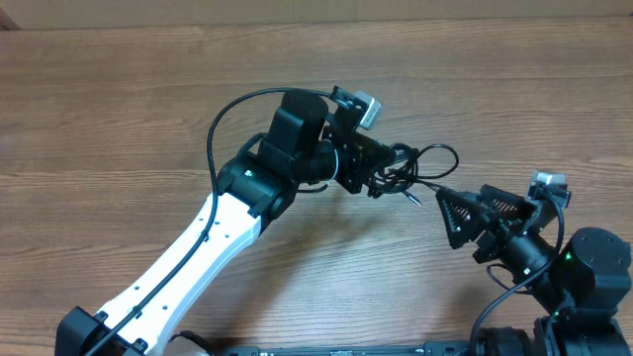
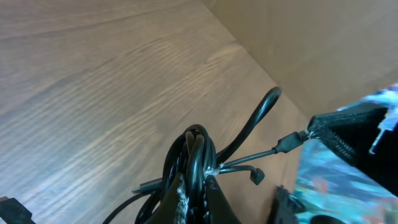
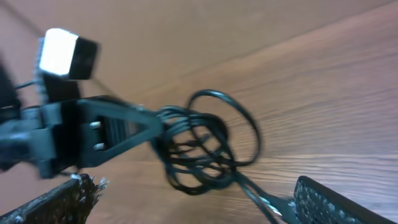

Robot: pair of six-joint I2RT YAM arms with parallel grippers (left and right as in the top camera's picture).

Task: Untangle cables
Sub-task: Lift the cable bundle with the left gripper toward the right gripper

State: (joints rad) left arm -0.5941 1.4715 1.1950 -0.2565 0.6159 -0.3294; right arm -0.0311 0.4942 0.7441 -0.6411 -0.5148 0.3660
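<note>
Left claw: the left gripper (image 2: 196, 190) was seen clamped shut on the cables (image 2: 200, 152), which were pinched at the left edge of the clump.
Cables' place: the clump was held up off the table just past the left fingertips, between the two grippers, over the right-centre of the table.
Tangle: several thin black loops were seen crossed over and through one another in a single knot.
Loose end: one plug end (image 2: 287, 143) was stretched out of the clump toward the right gripper (image 1: 445, 203). Whether it touched a finger there could not be told.
Right claw: its jaws were spread wide and nothing was gripped.
Done: little, by judgement. The clump was lifted and one end was drawn out, but no cord was laid apart.
Left: nearly all of it. The loops were yet to be pulled free and each cord separated.
Surface: a pale brown wood-grain table (image 1: 119, 109), with the grain run across it.
Room: beyond the far edge a plain tan surface (image 1: 495, 10) was seen. Wall or board could not be told.
</note>
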